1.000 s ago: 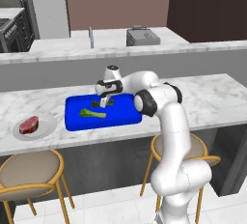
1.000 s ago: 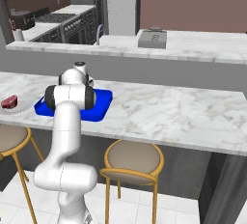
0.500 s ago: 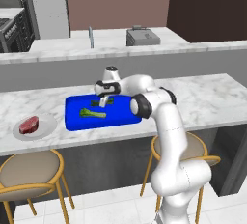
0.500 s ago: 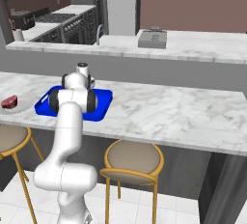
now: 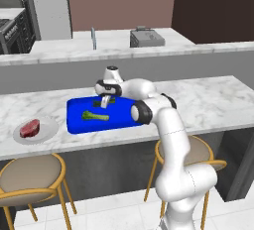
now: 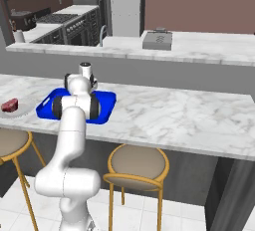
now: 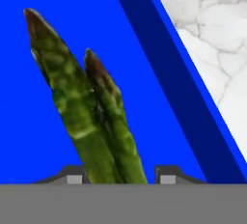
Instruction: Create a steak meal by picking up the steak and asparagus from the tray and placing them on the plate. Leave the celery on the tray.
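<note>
While the asparagus [image 7: 89, 117] is held over the blue tray [image 7: 29, 136], its two dark green spears run up between the finger tips [image 7: 73, 175] in the hand view, their brownish heads pointing away from the hand. One tip sits just left of the stalks and the other stands a little off to their right, so the jaws bracket the bundle closely and hold it. Beside the spears the tray's raised rim runs diagonally, with marble counter [image 7: 212, 39] beyond it. From the left base view the gripper [image 5: 104, 101] reaches down onto the far part of the tray [image 5: 79, 125], and the celery [image 5: 95, 117] lies near it, toward the front, apart from the hand. Left of the tray the steak [image 5: 30, 128] rests on the plate [image 5: 48, 125]. In the right base view the arm hides much of the tray [image 6: 47, 104], and the steak [image 6: 9, 105] shows at the left edge.
</note>
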Controlling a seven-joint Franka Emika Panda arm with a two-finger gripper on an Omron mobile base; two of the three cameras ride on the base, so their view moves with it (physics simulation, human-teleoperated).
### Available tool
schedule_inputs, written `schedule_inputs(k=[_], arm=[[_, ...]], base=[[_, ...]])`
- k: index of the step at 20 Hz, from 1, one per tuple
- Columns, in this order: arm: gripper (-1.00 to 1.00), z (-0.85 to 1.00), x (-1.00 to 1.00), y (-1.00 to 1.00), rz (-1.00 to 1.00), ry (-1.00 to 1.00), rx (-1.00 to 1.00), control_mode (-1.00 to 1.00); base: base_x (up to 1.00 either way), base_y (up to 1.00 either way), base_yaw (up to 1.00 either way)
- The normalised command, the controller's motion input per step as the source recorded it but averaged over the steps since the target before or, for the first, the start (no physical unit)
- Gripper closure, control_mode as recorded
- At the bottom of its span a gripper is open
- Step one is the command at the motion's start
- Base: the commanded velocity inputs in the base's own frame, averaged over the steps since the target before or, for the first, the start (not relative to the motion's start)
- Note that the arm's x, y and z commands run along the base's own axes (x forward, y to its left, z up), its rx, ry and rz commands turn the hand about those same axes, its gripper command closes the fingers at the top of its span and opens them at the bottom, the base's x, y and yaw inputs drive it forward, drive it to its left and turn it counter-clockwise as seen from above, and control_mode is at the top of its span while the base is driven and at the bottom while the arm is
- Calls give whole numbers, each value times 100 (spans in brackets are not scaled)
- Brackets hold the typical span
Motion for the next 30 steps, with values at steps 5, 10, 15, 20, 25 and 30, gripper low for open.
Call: schedule_inputs(k=[5, 10, 15, 20, 25, 30], arm=[[100, 0, -27, 6, 0, -3, 0, -100], [100, 3, -74, 43, 0, -12, -4, -100], [100, 44, -49, 35, 0, -3, -1, -100], [100, 66, -38, 37, 0, 0, 0, -100], [100, 32, -33, 42, 0, 4, 0, -100], [100, 1, -41, 48, -2, 7, 0, -100]], base=[[0, 0, 0], [0, 0, 0], [0, 0, 0], [0, 0, 0], [0, 0, 0], [0, 0, 0]])
